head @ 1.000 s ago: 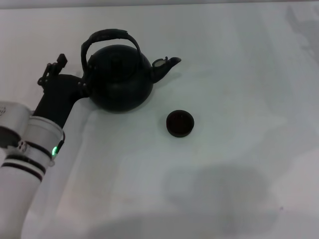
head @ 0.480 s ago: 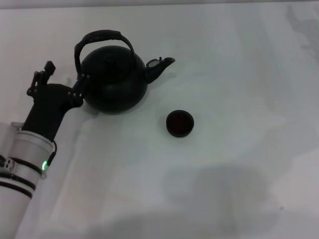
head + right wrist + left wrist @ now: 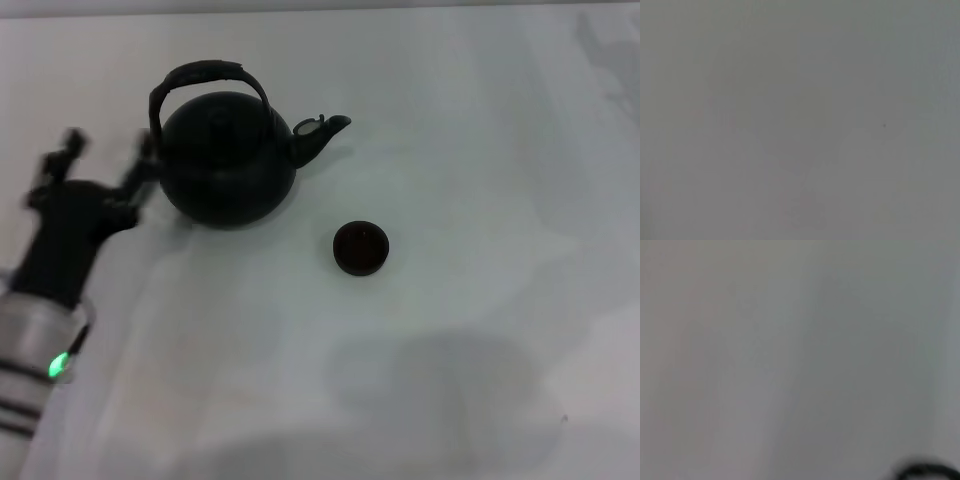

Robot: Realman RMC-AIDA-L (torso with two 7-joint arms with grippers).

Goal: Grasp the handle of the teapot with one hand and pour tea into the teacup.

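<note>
The teapot stands upright on the white table, far and to the left as the head camera sees it. Its short spout points to the right, so its long axis runs left to right across the table. The handle arches over the lid, spanning the same left-to-right line, and nothing grips it.

Nearer than the teapot and off its spout side sits the teacup, upright, mouth up, apart from the pot.

On the teapot's opposite side, away from the spout, is the left gripper. It is motion-blurred; two dark fingers look spread apart with nothing between them, and the nearer one lies just beside the pot's wall, though contact cannot be made out.

The left wrist view shows only blurred pale surface with a dark curved edge, unidentifiable, cut off at one corner. The right wrist view shows plain pale surface; the right gripper is out of sight.
</note>
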